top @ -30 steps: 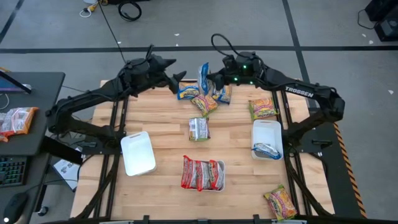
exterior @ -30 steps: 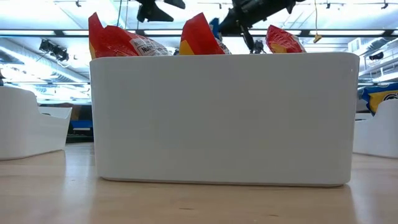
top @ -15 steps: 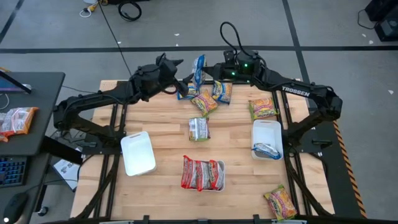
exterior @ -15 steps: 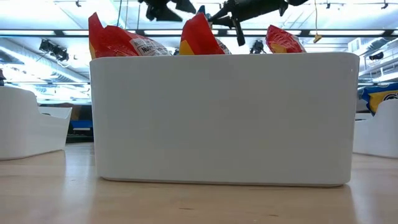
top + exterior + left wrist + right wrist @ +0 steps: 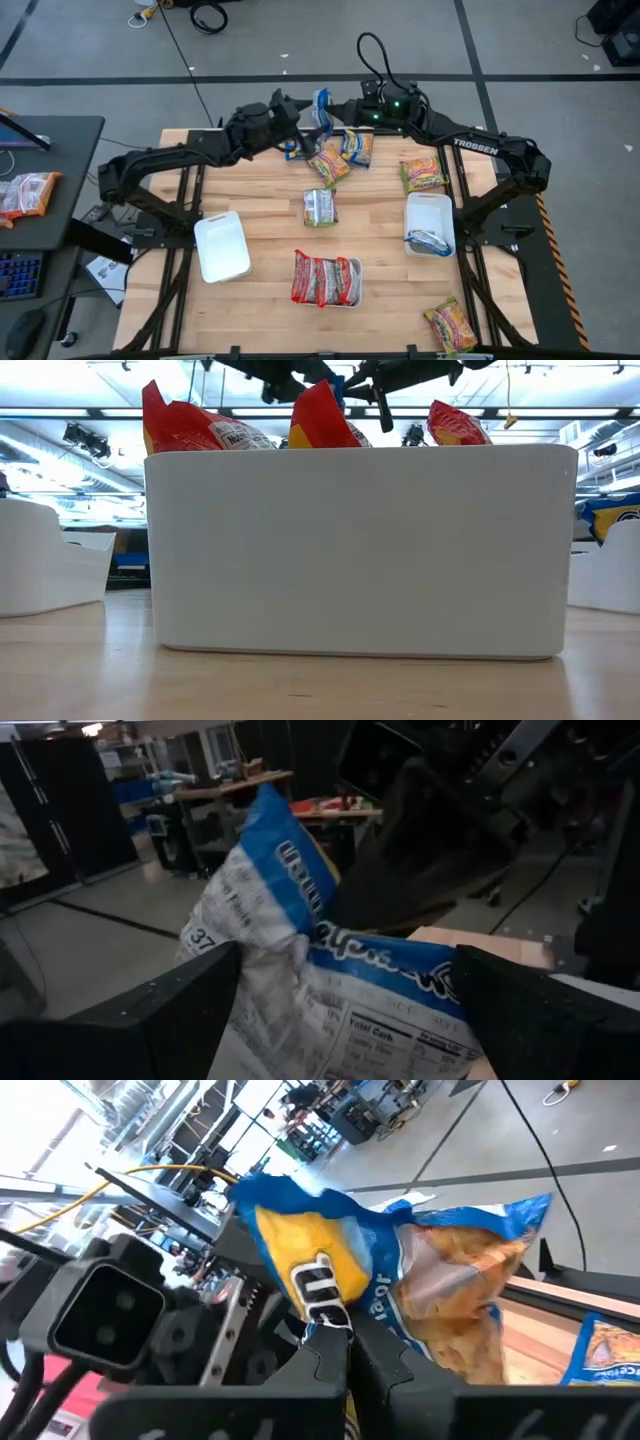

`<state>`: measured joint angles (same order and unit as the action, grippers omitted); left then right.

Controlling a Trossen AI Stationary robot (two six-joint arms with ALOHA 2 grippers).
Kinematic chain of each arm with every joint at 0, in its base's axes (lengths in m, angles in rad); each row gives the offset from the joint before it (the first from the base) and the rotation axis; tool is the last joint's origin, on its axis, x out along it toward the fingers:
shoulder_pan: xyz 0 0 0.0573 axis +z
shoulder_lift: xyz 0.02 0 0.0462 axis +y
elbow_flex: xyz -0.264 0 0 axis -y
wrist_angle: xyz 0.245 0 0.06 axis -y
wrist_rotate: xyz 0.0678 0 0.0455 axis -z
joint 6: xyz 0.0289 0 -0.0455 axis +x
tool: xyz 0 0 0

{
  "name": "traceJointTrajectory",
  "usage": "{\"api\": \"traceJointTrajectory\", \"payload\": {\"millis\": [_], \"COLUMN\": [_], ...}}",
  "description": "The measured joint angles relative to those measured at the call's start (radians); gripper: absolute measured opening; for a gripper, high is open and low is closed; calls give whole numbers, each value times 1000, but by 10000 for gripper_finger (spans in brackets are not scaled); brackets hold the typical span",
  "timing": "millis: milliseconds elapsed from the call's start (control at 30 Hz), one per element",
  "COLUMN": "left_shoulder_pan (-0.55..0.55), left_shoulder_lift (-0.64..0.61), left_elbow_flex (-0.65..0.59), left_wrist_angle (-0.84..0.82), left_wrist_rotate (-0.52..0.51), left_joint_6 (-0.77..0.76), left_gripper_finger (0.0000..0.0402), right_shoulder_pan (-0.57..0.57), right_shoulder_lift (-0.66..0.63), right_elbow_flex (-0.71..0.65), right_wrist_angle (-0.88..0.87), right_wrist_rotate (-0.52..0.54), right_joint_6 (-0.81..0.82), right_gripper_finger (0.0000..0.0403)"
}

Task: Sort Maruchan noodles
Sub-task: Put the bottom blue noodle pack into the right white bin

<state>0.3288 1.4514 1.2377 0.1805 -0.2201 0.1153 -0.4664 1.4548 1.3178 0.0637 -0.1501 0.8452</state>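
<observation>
- Blue-and-yellow crinkly plastic is what we are seeing at the far edge of the table (image 5: 260, 200): one blue packet (image 5: 320, 108) is hanging above the loose packets below it, pinched in the right gripper (image 5: 328, 116), whose jaws are clamped on its upper part.
- The left gripper (image 5: 300, 120) is sitting just beside the same packet; in its wrist view the dark fingers (image 5: 150, 1020) are standing apart on either side of the wrapper (image 5: 300, 990), and we cannot tell whether they are touching it.
- The other noodles are lying scattered: a cluster (image 5: 335, 160) at the far middle, a silver-backed one (image 5: 319, 207) at centre, a yellow-green one (image 5: 423, 175) far right, another (image 5: 451, 326) at the near right corner.
- Red packets (image 5: 325, 278) are filling the near middle tray (image 5: 327, 301); a blue one (image 5: 430, 241) is lying in the right tray (image 5: 428, 208); the left tray (image 5: 222, 245) is showing no packet.
- We are judging the packet light, the film soft and slippery, the brick inside brittle; a hold on the sealed end flap or across the flat faces should be suiting it best.
</observation>
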Motion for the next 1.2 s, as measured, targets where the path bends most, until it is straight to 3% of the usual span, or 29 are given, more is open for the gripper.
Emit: {"api": "traceJointTrajectory", "payload": {"millis": [400,700,1067,1200], "left_shoulder_pan": [-55,-143,-129,-131], "left_shoulder_lift": [30,90,214,205], "left_elbow_flex": [0,0,-2,-1], "left_wrist_angle": [78,118,387,392], "left_wrist_rotate": [-129,-409,-612,-786], "left_joint_6": [25,174,184,184], "left_gripper_finger": [366,366,366,364], "right_shoulder_pan": [-40,-65,2,10], "right_shoulder_lift": [-1,-1,-1,-2], "right_elbow_flex": [-1,-1,-1,-1], "right_wrist_angle": [13,42,45,41], "right_wrist_rotate": [54,185,160,137], "right_joint_6": [22,140,174,152], "right_gripper_finger": [6,6,6,6]}}
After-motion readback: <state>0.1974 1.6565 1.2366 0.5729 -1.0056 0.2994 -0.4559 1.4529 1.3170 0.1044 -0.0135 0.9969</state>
